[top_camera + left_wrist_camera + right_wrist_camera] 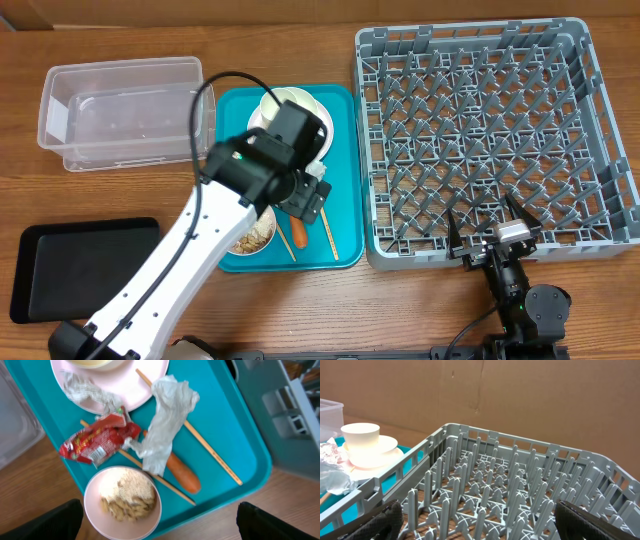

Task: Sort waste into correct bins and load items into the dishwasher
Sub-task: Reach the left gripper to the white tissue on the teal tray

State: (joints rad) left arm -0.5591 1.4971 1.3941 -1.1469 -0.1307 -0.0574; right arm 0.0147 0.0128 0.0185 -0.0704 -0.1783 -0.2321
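Note:
My left gripper is open and empty above the teal tray. In the left wrist view its fingers frame a white bowl of beige scraps and rice-like grains. Above the bowl lie the red wrapper, crumpled white paper, an orange carrot and two chopsticks. More crumpled paper rests on the white plate. The white cup stands on that plate. My right gripper is open and empty at the front edge of the grey dish rack.
A clear plastic tub stands at the back left. A black tray lies at the front left. The rack fills the right side and holds nothing. A brown cardboard wall stands behind the table in the right wrist view.

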